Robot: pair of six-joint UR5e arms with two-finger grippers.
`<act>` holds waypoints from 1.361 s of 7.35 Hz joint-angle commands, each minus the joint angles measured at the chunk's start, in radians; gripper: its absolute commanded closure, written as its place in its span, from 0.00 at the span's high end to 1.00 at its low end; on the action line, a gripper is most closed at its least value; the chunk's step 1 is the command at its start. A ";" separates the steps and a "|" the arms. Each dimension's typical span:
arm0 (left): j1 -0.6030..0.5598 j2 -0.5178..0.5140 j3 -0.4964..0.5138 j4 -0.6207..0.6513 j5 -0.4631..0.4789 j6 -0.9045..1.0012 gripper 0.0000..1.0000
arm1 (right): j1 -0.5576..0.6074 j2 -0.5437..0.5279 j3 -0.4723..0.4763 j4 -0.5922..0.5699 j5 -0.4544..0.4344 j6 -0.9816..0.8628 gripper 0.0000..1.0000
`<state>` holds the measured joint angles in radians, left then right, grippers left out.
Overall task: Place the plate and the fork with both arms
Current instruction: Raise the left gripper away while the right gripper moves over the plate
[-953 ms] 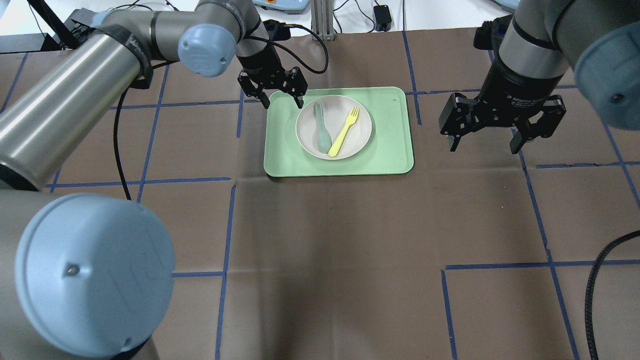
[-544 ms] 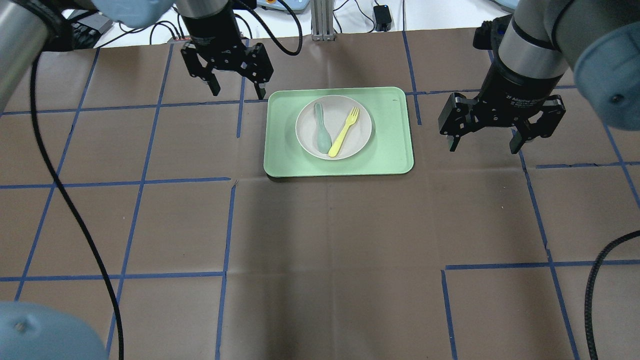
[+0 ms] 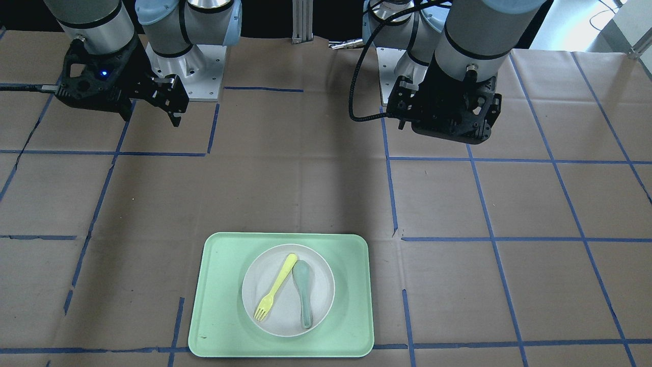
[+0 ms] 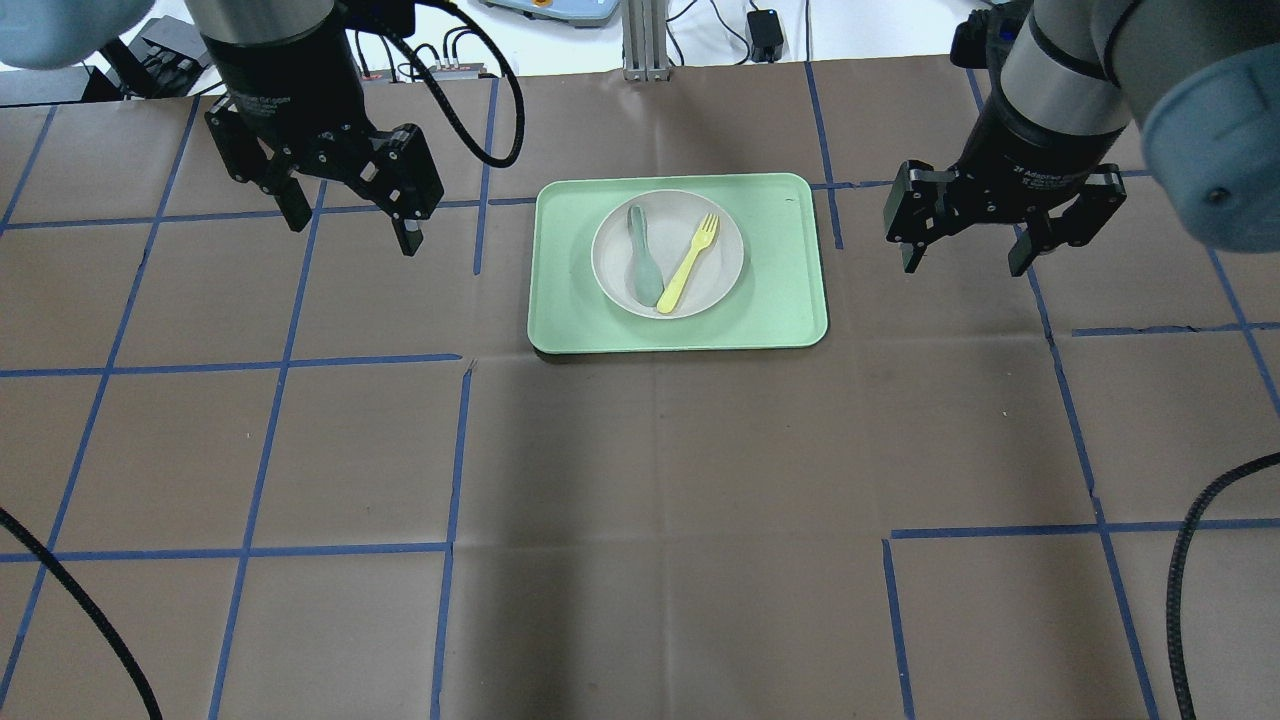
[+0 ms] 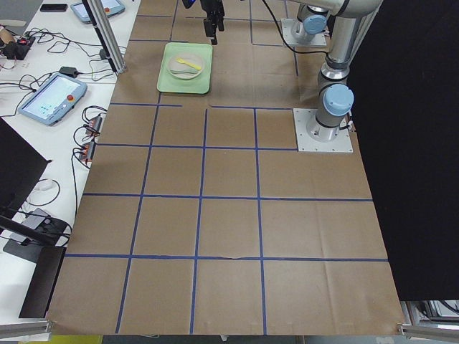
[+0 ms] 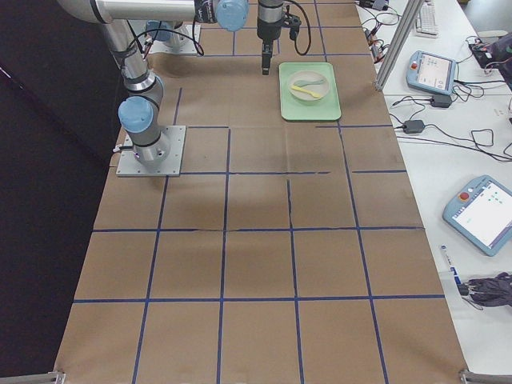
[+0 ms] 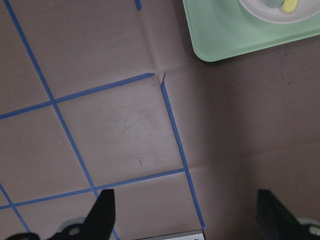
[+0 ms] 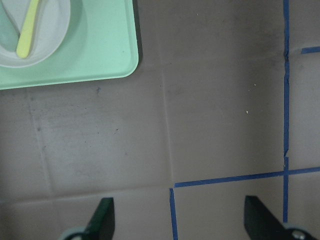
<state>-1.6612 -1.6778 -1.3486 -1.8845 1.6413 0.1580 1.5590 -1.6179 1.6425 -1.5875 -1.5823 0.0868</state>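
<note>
The off-white plate (image 4: 720, 262) rests on the mint-green tray (image 4: 780, 280), far centre of the table. On the plate lie the yellow fork (image 4: 688, 262) and a grey-green spoon (image 4: 645, 262), side by side. My left gripper (image 4: 352, 235) hangs open and empty over bare table, well left of the tray. Right of the tray, my right gripper (image 4: 962, 267) is likewise open and empty. In the left wrist view the tray corner (image 7: 225, 35) shows at top right. The right wrist view has the fork handle (image 8: 27, 30) and the plate (image 8: 50, 35) at top left.
Brown paper with blue tape lines covers the table (image 4: 660, 500). A black cable (image 4: 1195, 560) loops in at the right front. Teach pendants (image 6: 432, 72) and cables lie on the white bench beyond the far edge.
My left gripper has drawn back from the tray's far-left corner, going left and up, still open. The right gripper shifted slightly away. Plate, fork and spoon have not moved.
</note>
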 commanded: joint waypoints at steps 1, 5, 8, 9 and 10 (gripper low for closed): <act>0.008 0.091 -0.159 0.127 -0.067 -0.011 0.99 | 0.010 0.057 -0.013 -0.055 0.001 0.016 0.81; 0.021 0.170 -0.271 0.246 -0.075 -0.017 1.00 | 0.113 0.166 -0.030 -0.205 0.015 0.104 0.83; 0.077 0.171 -0.285 0.234 -0.080 -0.025 1.00 | 0.240 0.413 -0.276 -0.203 0.008 0.247 0.83; 0.077 0.176 -0.302 0.237 -0.098 -0.026 1.00 | 0.271 0.488 -0.327 -0.206 0.002 0.290 0.83; 0.075 0.175 -0.308 0.239 -0.098 -0.026 1.00 | 0.285 0.539 -0.343 -0.213 0.005 0.300 0.83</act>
<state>-1.5867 -1.5035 -1.6449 -1.6481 1.5496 0.1327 1.8160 -1.1564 1.3422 -1.7941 -1.5767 0.3573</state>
